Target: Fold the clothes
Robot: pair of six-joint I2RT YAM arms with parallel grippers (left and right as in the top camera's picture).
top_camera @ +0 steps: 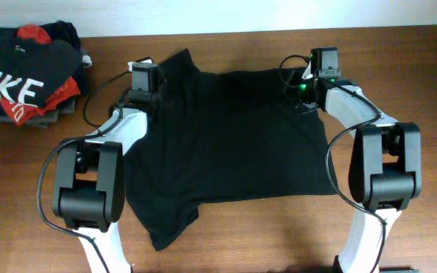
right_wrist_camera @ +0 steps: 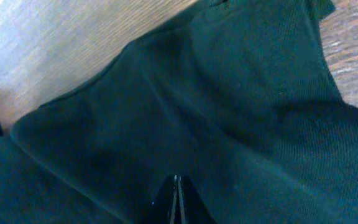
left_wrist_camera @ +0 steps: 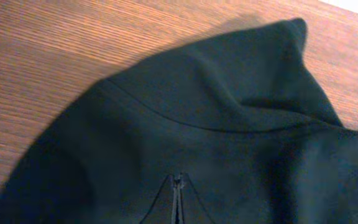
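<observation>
The black T-shirt (top_camera: 226, 144) lies spread on the wooden table (top_camera: 279, 235), with one sleeve at the far left and another hanging toward the near left. My left gripper (top_camera: 144, 97) is at the shirt's far left edge. In the left wrist view its fingertips (left_wrist_camera: 177, 183) are shut together, pinching the black fabric (left_wrist_camera: 216, 93). My right gripper (top_camera: 308, 97) is at the far right corner. In the right wrist view its fingertips (right_wrist_camera: 177, 183) are shut together on the fabric (right_wrist_camera: 229, 93). No logo shows.
A pile of folded garments (top_camera: 25, 76) sits at the table's far left corner, topped by a black shirt with white NIKE letters (top_camera: 14, 87) over red and grey pieces. Bare wood shows along the near edge and at the far right.
</observation>
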